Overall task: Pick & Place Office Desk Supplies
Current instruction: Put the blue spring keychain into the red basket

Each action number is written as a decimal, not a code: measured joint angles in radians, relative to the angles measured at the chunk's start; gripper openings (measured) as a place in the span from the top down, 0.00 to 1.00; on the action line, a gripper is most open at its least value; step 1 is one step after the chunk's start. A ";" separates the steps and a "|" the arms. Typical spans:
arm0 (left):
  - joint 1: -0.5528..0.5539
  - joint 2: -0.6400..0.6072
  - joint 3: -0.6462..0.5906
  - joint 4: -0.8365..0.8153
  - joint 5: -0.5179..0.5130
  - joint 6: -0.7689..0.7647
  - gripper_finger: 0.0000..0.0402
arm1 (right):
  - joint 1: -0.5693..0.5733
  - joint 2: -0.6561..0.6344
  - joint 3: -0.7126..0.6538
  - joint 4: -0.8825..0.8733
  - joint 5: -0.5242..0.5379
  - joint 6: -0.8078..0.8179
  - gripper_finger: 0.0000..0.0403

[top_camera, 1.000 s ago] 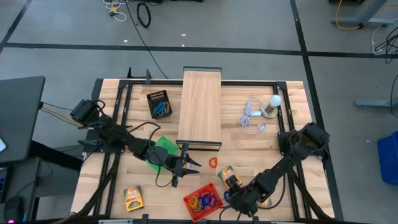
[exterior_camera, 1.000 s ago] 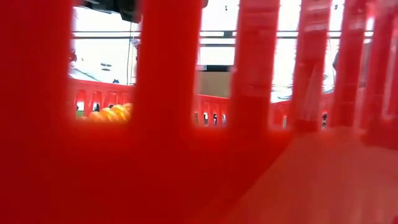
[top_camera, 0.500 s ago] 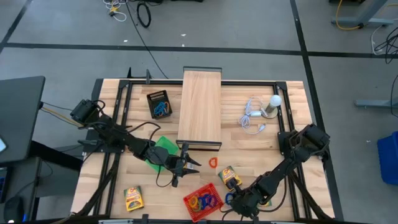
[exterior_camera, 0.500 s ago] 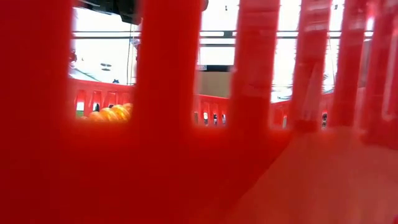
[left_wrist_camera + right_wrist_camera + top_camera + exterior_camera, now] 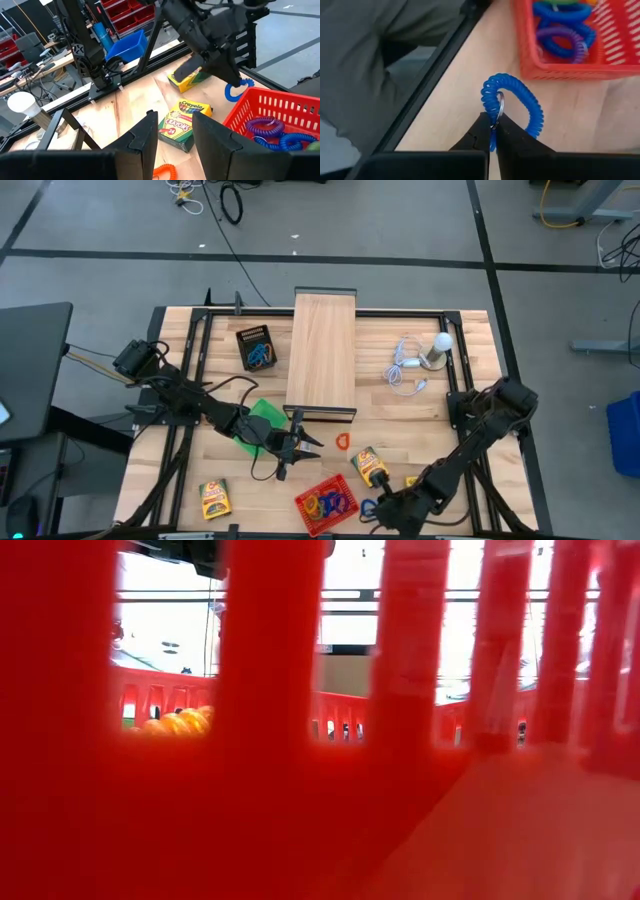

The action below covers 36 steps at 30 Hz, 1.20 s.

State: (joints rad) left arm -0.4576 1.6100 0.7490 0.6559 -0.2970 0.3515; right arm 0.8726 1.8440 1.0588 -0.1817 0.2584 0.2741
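My right gripper (image 5: 374, 507) is shut on a blue coiled loop (image 5: 512, 102) at the near edge, just right of the red basket (image 5: 326, 502), which holds several coloured loops (image 5: 560, 25). My left gripper (image 5: 303, 442) is open and empty near the table's middle, left of an orange loop (image 5: 343, 441) that lies flat on the table. One crayon box (image 5: 369, 465) lies beyond my right gripper, another (image 5: 213, 498) at the near left. A small yellow piece (image 5: 411, 481) lies left of the right arm. My right gripper pinches the blue loop between its two fingertips at the part of the coil beside its small metal ring (image 5: 495, 120). The fingers slant down toward the table's left. The loop arches out past the fingertips, beside the basket's outer wall (image 5: 555, 72); whether it touches the table I cannot tell.
A long pale wooden box (image 5: 322, 355) lies at the far middle, with a black box of loops (image 5: 257, 347) to its left and a white bulb with its cable (image 5: 430, 352) to its right. A green piece (image 5: 262, 415) lies under the left arm. The basket's wall (image 5: 270, 740) fills the low view.
My right gripper has gone a little toward the table's near edge and shut on the blue loop. The arm's shift has uncovered the small yellow piece.
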 joint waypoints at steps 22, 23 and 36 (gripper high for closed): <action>-0.001 0.000 0.000 0.016 0.001 0.000 0.68 | -0.055 -0.022 0.120 0.053 0.062 -0.237 0.98; -0.001 0.000 0.000 0.015 0.001 0.000 0.68 | -0.073 -0.013 0.120 0.068 0.041 -0.267 0.98; -0.001 0.000 0.000 0.010 0.001 0.006 0.68 | -0.295 0.023 0.119 0.086 -0.228 -0.376 0.94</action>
State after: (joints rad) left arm -0.4583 1.6100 0.7490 0.6655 -0.2958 0.3572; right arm 0.5777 1.8671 1.1782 -0.0958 0.0306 -0.1022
